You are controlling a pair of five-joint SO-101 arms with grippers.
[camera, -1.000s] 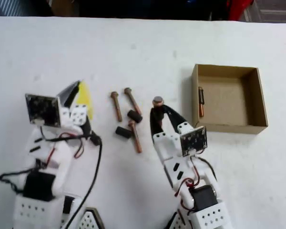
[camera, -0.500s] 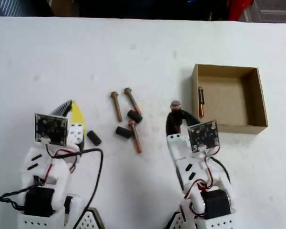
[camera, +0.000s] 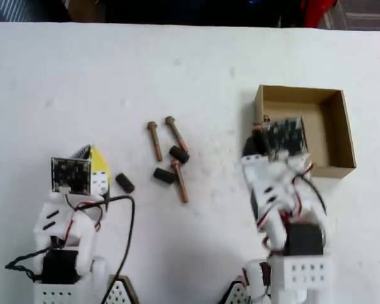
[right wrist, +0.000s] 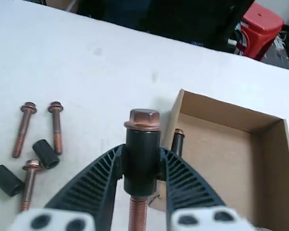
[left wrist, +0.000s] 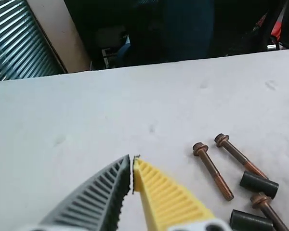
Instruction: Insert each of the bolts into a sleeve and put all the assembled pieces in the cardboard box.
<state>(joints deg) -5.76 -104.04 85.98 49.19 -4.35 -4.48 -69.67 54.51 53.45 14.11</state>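
Note:
My right gripper (right wrist: 141,153) is shut on a black sleeve (right wrist: 141,161) with a copper bolt (right wrist: 144,119) through it, held upright by the near left wall of the cardboard box (right wrist: 221,144). One assembled piece (right wrist: 177,140) lies inside along that wall. From above, the right arm (camera: 275,171) overlaps the box (camera: 337,130) at its left edge. Three loose bolts (camera: 154,140) (camera: 176,133) (camera: 180,180) and three sleeves (camera: 179,154) (camera: 164,175) (camera: 125,183) lie mid-table. My left gripper (left wrist: 132,162) is shut on nothing, left of the parts.
The left arm (camera: 69,209) stands at the near left, with its cable (camera: 130,221) looping over the table beside it. Bare white table (camera: 196,69) stretches behind the parts. Dark furniture and a red stool (right wrist: 265,24) sit past the far edge.
My right gripper carried the sleeved bolt rightward and away, up to the box's left wall. The left arm drew back toward the near edge, uncovering a sleeve beside it.

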